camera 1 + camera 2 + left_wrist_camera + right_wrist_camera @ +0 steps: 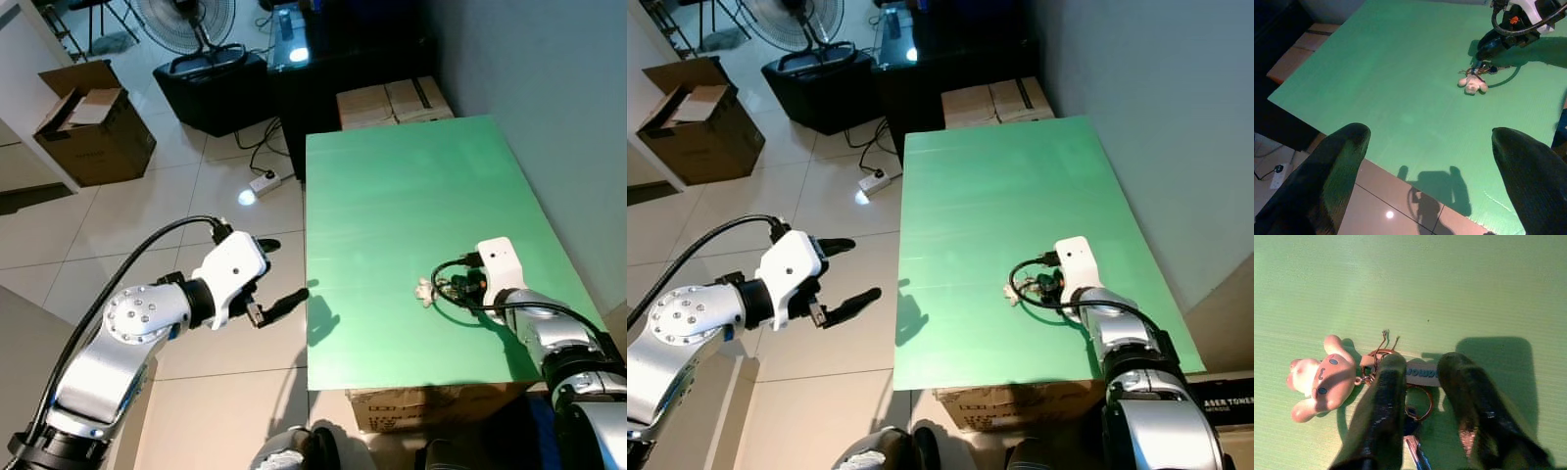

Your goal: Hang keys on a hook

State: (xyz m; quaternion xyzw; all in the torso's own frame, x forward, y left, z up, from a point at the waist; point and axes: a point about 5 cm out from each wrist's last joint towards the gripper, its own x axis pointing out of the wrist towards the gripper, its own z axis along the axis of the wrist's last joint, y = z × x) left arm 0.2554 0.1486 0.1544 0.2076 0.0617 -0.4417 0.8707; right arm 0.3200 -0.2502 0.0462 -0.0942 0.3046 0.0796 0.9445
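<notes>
A table (392, 215) stands ahead and to the right, against a wall on its right side. On it, near the front edge, lies a bunch of keys (1400, 382) with a small figure charm (1320, 377) — the right gripper (1420, 377) is down over the rings, one finger either side. The left gripper (274, 284) hangs above the floor, just left of the table. Behind the table sit boxes (392, 101); further left, a fan (186, 24) and an open carton (93, 122).

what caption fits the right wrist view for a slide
Right gripper lowered over the keys on the green table, fingers straddling the ring, pink charm alongside.
</notes>
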